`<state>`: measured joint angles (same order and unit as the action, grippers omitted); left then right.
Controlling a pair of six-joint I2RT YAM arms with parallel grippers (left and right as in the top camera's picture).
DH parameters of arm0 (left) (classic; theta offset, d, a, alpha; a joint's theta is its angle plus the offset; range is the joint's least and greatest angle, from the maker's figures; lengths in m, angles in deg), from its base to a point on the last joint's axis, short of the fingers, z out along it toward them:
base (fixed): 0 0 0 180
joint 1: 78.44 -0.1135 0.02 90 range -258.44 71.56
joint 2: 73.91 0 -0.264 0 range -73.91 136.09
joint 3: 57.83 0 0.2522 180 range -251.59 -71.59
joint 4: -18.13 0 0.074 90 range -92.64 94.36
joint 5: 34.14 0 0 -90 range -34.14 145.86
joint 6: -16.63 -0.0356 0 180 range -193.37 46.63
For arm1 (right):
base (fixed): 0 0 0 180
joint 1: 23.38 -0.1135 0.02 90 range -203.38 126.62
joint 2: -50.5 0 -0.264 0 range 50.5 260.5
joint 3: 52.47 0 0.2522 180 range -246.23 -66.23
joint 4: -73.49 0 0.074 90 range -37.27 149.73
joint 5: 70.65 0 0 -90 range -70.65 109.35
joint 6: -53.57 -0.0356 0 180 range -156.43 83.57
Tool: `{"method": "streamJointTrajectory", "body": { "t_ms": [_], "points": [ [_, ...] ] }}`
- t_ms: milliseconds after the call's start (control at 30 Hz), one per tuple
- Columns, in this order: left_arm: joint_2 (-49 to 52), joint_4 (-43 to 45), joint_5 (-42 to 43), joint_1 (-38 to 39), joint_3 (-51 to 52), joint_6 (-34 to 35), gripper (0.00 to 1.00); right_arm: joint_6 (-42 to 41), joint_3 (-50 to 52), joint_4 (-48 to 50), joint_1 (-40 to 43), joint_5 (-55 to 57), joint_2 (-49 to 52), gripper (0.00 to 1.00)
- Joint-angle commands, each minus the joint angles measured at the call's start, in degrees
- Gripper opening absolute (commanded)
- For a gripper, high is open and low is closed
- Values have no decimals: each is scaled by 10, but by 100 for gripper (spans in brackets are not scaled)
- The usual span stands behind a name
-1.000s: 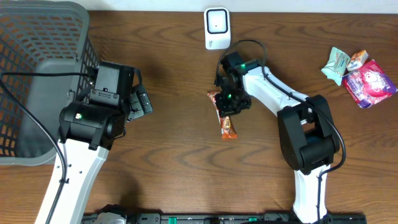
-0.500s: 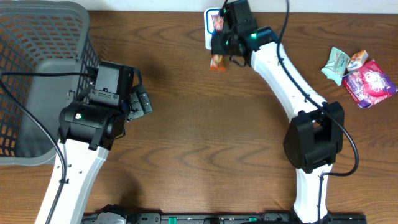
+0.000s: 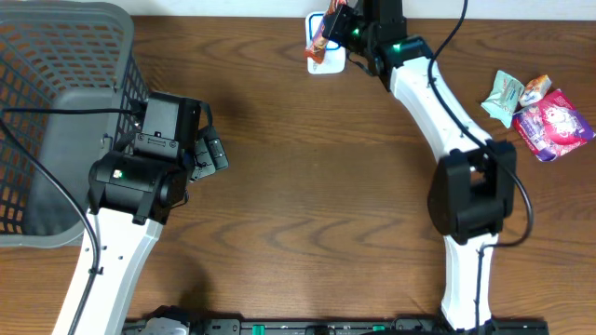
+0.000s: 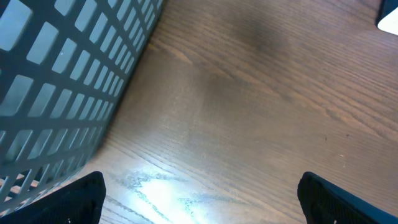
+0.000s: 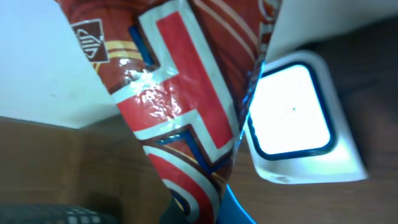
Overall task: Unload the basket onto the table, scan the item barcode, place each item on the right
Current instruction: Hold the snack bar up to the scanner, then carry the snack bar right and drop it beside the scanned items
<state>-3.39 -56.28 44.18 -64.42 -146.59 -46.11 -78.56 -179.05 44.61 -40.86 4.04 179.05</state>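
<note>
The item is a snack bar in a red, white and blue wrapper (image 3: 319, 35). My right gripper (image 3: 337, 28) is shut on it and holds it at the table's far edge, over the left part of the white barcode scanner (image 3: 331, 61). In the right wrist view the wrapper (image 5: 180, 106) fills the middle, and the scanner's lit window (image 5: 292, 112) shows just right of it. A blue finger pad (image 5: 239, 208) presses the wrapper's lower end. My left gripper (image 3: 212, 154) stands open beside the basket with nothing in it; its black fingertips (image 4: 81, 199) frame bare wood.
A grey mesh basket (image 3: 56, 93) stands at the far left, its wall (image 4: 62, 81) close to the left gripper. Several packaged snacks (image 3: 540, 116) lie at the right edge of the table.
My right gripper has lifted the snack bar from the middle of the table and carried it away to the far edge, up to the scanner. The left arm has not moved.
</note>
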Motion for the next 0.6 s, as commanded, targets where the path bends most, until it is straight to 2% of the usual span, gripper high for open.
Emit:
{"method": "streamJointTrajectory", "body": {
  "t_ms": [0,100,367,567],
  "points": [
    [1,-2,3,-2,-2,9,98,-120,-8,30,14,-78,53,1],
    [1,-2,3,-2,-2,9,98,-129,-8,46,23,-95,67,1],
    [1,-2,3,-2,-2,9,98,-91,-25,41,49,-134,65,1],
    [1,-2,3,-2,-2,9,98,-28,-66,-61,113,-156,27,1]
  ]
}}
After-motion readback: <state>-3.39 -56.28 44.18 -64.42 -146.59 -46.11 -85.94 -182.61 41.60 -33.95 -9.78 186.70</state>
